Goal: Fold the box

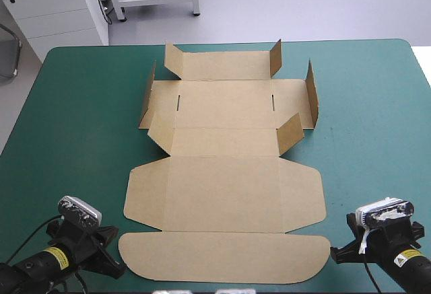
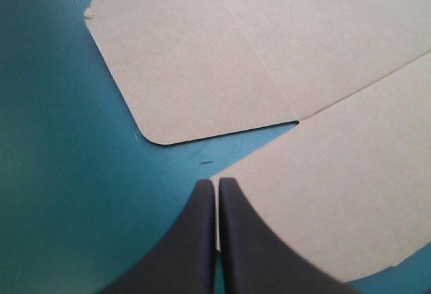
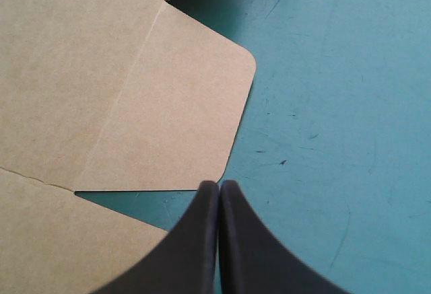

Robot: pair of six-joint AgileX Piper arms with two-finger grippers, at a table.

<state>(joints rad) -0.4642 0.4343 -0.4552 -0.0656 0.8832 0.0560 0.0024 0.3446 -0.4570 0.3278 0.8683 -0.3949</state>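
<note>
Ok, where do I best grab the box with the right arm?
Probably the upright side wall at the far right of the box: it stands off the teal-green cover with a free top edge, so pinch from above. The near flaps lie flat. Open the right gripper first; it's shut.

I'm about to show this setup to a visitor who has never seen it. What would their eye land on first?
The brown box stands out first: a large cut sheet lying nearly flat across the middle of the teal-green table, with only the small flaps at its far end standing up. Next come the left gripper and the right gripper, one at each near corner of the sheet, their black fingers shut.
</note>
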